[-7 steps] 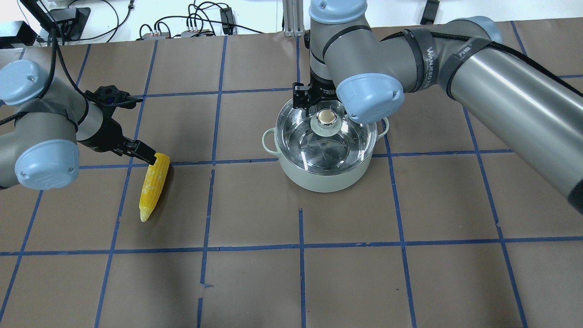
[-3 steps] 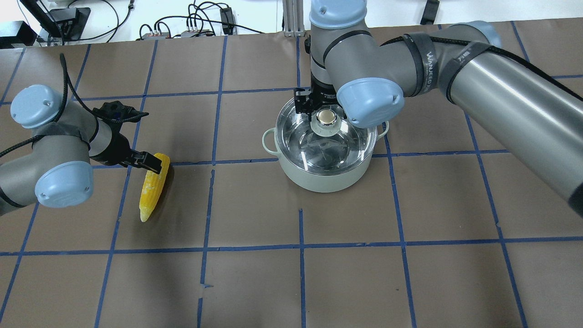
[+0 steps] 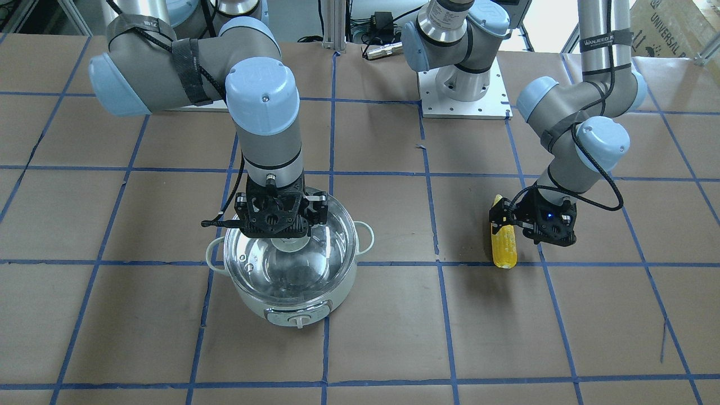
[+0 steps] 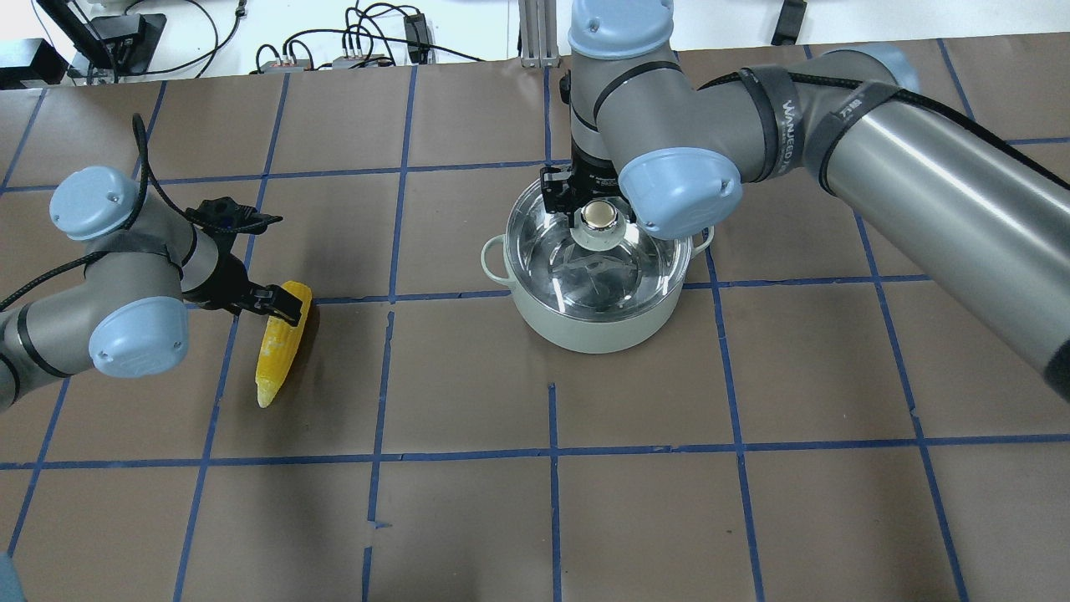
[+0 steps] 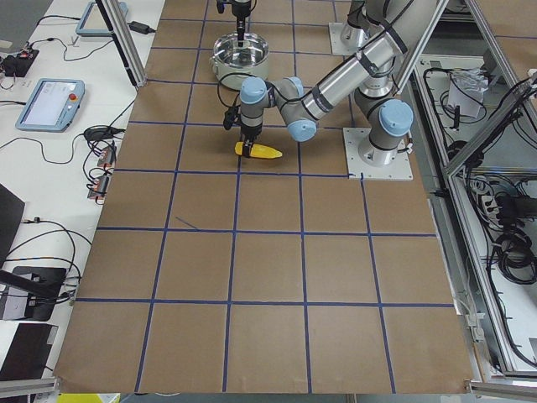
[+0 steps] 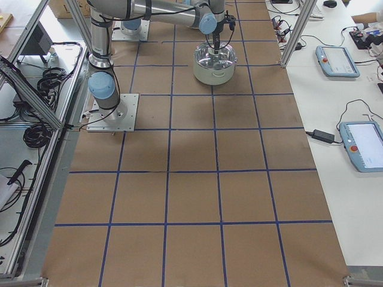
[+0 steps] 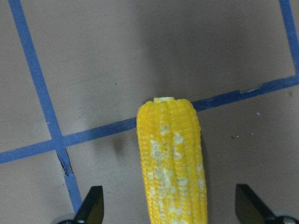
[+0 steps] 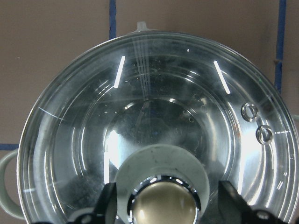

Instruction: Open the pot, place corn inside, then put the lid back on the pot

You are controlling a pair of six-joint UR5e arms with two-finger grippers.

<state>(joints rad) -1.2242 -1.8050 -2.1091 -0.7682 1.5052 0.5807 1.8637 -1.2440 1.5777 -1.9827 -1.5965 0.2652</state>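
Brown paper crossed by blue tape lines (image 4: 468,294) covers the table (image 4: 468,518), and both arms are down at their work on it.

The left gripper (image 7: 170,210) is spread wide and straddles the corn (image 7: 170,158). In its wrist view one dark fingertip (image 7: 93,205) stands off to each side of the cob, with bare paper showing in both gaps, so neither pad touches it. The cob lies flat on the table between the fingers. Its blunt end reaches forward past the fingertips and lies over a tape line. Its tapered end is out of that view.

The right gripper (image 8: 168,203) hangs directly over the pot (image 4: 585,326), with the glass lid (image 8: 163,93) seated on the rim beneath it. Its fingers (image 8: 110,200) are parted and flank the lid's central knob (image 8: 163,205). The knob sits midway between them with a gap on each side, so it is not gripped. Two vent holes in the glass show ahead and to one side of the fingers.
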